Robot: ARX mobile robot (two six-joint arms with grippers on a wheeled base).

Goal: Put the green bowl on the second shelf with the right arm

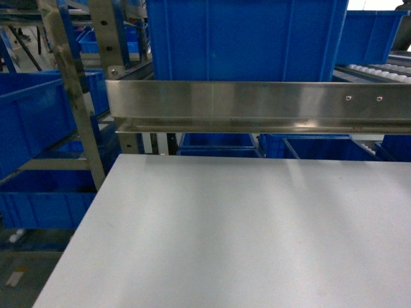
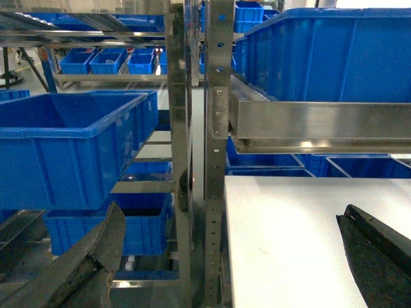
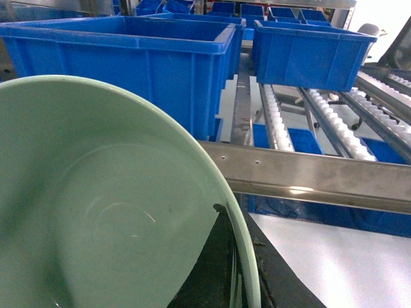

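The green bowl (image 3: 109,205) filled the lower left of the right wrist view, held up close to that camera; its lighter inside faced the lens and its rim swept in an arc from the top left down to the bottom centre, so the opening was turned toward the camera and tilted; being round, it showed no long axis. The right tool (image 3: 228,269) was closed on the bowl's rim at the lower right, one dark finger (image 3: 212,263) lying against the inside wall and more black parts outside the rim. Beyond the bowl stood a large blue bin (image 3: 148,58) on the second shelf (image 3: 308,170), whose steel front rail ran across the view, with a smaller blue bin (image 3: 308,45) farther back over roller tracks (image 3: 321,115). In the head view the white table (image 1: 244,237) lay below the same steel rail (image 1: 257,102); neither tool nor the bowl showed there. In the left wrist view the left tool (image 2: 231,256) stood wide, its two dark fingers (image 2: 90,263) far apart at the bottom corners, holding nothing, facing a perforated upright (image 2: 215,160).
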